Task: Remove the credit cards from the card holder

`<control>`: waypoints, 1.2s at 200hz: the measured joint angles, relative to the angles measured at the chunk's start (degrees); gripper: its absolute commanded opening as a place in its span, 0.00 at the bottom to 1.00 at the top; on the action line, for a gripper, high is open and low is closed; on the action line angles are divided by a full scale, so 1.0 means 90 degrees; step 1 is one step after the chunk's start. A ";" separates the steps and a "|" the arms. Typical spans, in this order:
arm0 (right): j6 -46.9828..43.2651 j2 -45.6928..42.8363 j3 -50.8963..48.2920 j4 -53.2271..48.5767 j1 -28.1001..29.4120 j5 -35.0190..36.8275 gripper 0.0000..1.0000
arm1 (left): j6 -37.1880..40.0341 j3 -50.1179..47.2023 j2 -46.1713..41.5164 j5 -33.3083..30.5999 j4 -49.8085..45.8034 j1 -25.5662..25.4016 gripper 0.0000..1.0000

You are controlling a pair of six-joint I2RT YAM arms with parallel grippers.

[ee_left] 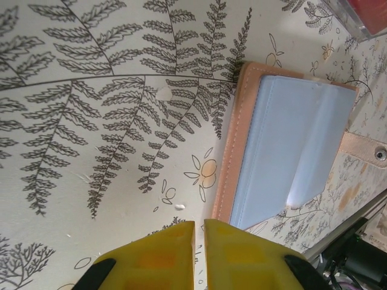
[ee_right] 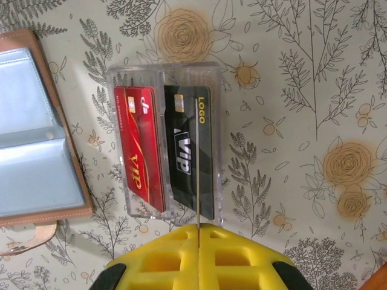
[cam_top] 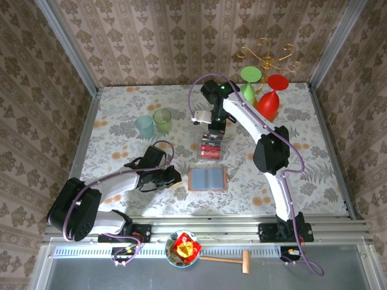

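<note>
Yellow fingers (ee_right: pixel 242 260) of the right gripper (ee_right: pixel 198 228) fill the bottom of the right wrist view. Its jaws are pressed together on a thin card (ee_right: pixel 198 181), seen edge-on as a pale line rising from the seam between them. That card stands over the right compartment of a clear tray (ee_right: pixel 221 139), where a black card (ee_right: pixel 184 151) marked VIP and LOGO lies. The left compartment holds red cards (ee_right: pixel 138 151) with gold lettering. At the left edge of this frame lies the card holder (ee_right: pixel 30 139), open and flat on the table (ee_right: pixel 302 121). Its grey-blue pockets face up, and its snap strap (ee_right: pixel 24 241) trails toward the lower left.

In the left wrist view the left gripper (ee_left: pixel 199 225) sits at the bottom of the frame. Its jaws are drawn almost together with only a slim gap, and nothing is between them. It is just short of the holder's salmon-brown stitched edge, and the wallet's blue lining fills the right half.

From above, the card holder sits at centre frame, just below the tray. The left gripper is close at its left side. The right gripper is over the tray's upper end. Two pale cups (cam_top: pixel 153 123) stand together at upper left of the table.
</note>
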 measured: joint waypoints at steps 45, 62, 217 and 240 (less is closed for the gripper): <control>-0.0012 0.0359 0.0279 -0.0270 0.0000 -0.0170 0.00 | 0.0085 0.0041 0.0000 0.0002 -0.0083 0.0095 0.13; -0.0007 0.0418 0.0279 -0.0325 0.0002 -0.0221 0.02 | 0.0107 0.0041 0.0000 0.0005 -0.0083 0.0124 0.13; 0.1698 -0.1768 -0.2586 0.1576 0.0112 -0.0070 0.25 | 0.0155 0.0134 0.0359 0.0155 0.0044 0.0124 0.13; 0.2353 -0.2453 -0.3410 0.2285 0.0236 -0.0078 0.26 | 0.0155 0.0197 0.0454 0.0199 0.0163 0.0121 0.13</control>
